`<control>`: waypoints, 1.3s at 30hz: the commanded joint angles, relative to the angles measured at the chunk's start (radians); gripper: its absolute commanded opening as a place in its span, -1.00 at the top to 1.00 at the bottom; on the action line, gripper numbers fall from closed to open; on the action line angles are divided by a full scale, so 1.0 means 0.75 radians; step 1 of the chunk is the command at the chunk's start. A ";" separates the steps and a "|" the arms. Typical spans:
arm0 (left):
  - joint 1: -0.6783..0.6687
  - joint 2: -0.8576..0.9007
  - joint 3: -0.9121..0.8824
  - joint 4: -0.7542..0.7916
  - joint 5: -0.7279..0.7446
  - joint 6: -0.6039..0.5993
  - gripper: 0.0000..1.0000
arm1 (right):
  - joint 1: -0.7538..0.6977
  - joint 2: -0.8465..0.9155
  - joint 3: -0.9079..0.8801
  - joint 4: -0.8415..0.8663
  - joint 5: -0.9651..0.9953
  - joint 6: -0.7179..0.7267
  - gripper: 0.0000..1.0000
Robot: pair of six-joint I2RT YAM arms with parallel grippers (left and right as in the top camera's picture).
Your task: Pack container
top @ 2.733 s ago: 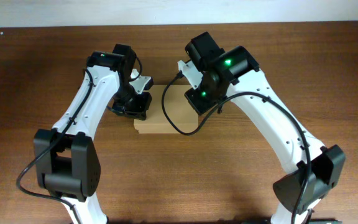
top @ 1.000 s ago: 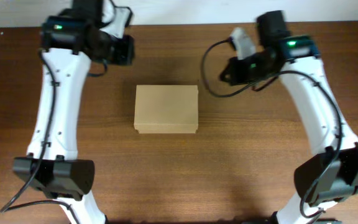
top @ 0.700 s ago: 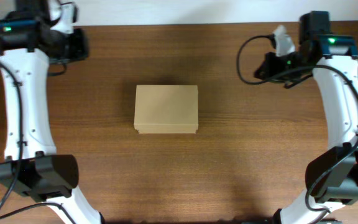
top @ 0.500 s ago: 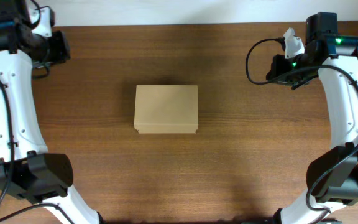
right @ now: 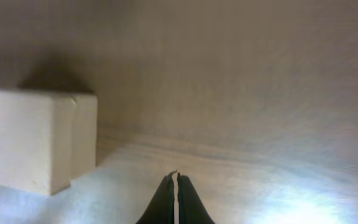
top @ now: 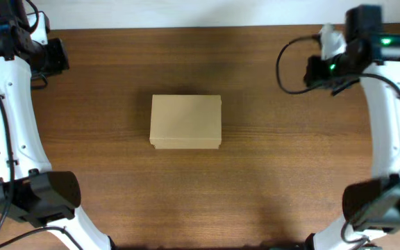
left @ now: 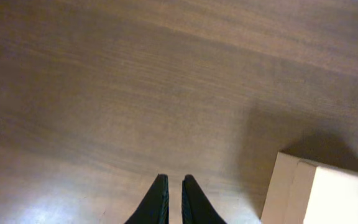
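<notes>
The container (top: 186, 121) is a small tan cardboard box lying with its lid down in the middle of the table. In the left wrist view the container (left: 328, 196) shows at the lower right, and in the right wrist view the container (right: 30, 140) sits at the left. My left gripper (top: 55, 55) hangs far off at the table's back left, well apart from the box. Its fingers (left: 173, 178) stand almost together with nothing between them. My right gripper (top: 312, 69) is at the back right, also apart from the box, and is shut (right: 174, 175) and empty. No pens show.
Bare brown wood table (top: 186, 201) surrounds the box on all sides. A pale wall edge (top: 200, 14) runs along the back. The two arm bases stand at the near left and near right corners.
Both arms have pulled back from the box, the left one to the back left and the right one to the back right. The box has stayed put with its lid down.
</notes>
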 commanded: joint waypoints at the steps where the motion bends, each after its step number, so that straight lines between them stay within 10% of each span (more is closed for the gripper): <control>1: 0.002 0.000 0.212 -0.102 -0.035 0.025 0.83 | 0.010 -0.227 0.325 -0.102 0.100 -0.017 0.92; 10: 0.001 -0.251 0.470 -0.268 -0.107 0.017 0.84 | 0.023 -0.468 0.726 -0.356 0.363 0.030 0.92; 27: 0.001 -0.861 -0.180 -0.325 -0.113 -0.020 0.63 | 0.165 -1.101 -0.168 -0.458 0.397 0.106 0.91; 31: 0.001 -0.885 -0.279 -0.338 -0.091 -0.020 0.13 | 0.194 -1.149 -0.291 -0.510 0.393 0.119 0.91; 32: 0.001 -0.884 -0.291 -0.344 -0.092 -0.020 -0.22 | 0.194 -1.157 -0.320 -0.505 0.393 0.119 0.67; 33: 0.001 -0.882 -0.304 -0.352 -0.091 -0.020 -1.00 | 0.194 -1.161 -0.343 -0.498 0.393 0.119 0.22; 35: 0.001 -0.882 -0.330 -0.360 -0.091 -0.020 -1.00 | 0.194 -1.159 -0.361 -0.496 0.393 0.119 -0.98; 39: 0.001 -0.880 -0.362 -0.358 -0.089 -0.020 -1.00 | 0.194 -1.155 -0.362 -0.496 0.394 0.119 -0.99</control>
